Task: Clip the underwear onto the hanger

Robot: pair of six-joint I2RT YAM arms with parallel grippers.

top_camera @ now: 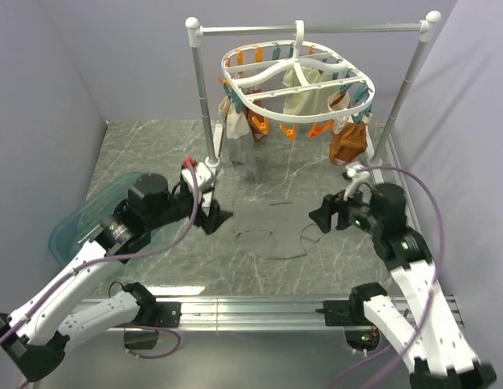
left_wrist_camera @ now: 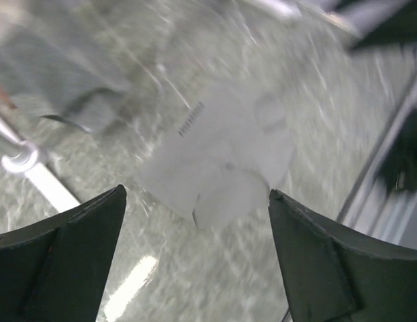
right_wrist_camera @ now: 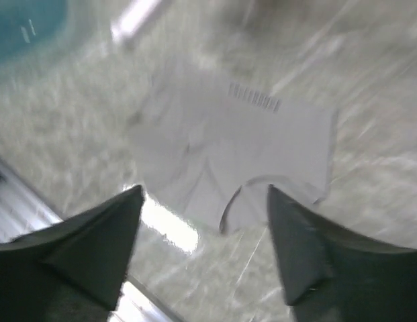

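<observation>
Underwear place: I am seeing it lying flat on the marbled table, between the two grippers and touching neither, well in front of the hanger.
Underwear heading: the waistband, with a small dark printed strip, is facing the far side; the leg openings are facing the near edge. The long axis is running left to right along the waistband.
Left gripper: fingers are standing spread wide with nothing between them, near the garment's left edge.
Right gripper: fingers are likewise parted and holding nothing, near the garment's right edge.
Hard to make out: both wrist views are smearing with blur, so I am not reading the printed strip. From above the grey fabric is blending into the grey table, and mainly the dark leg edges are outlining it.
Hanger: it is hanging by its hook from the white rail stand, with orange and teal pegs dangling.
In the way: cream cloths, a brown-orange garment and a grey piece are hanging from the frame and covering several pegs.
Far left: a teal tray is lying partly under my left arm.
</observation>
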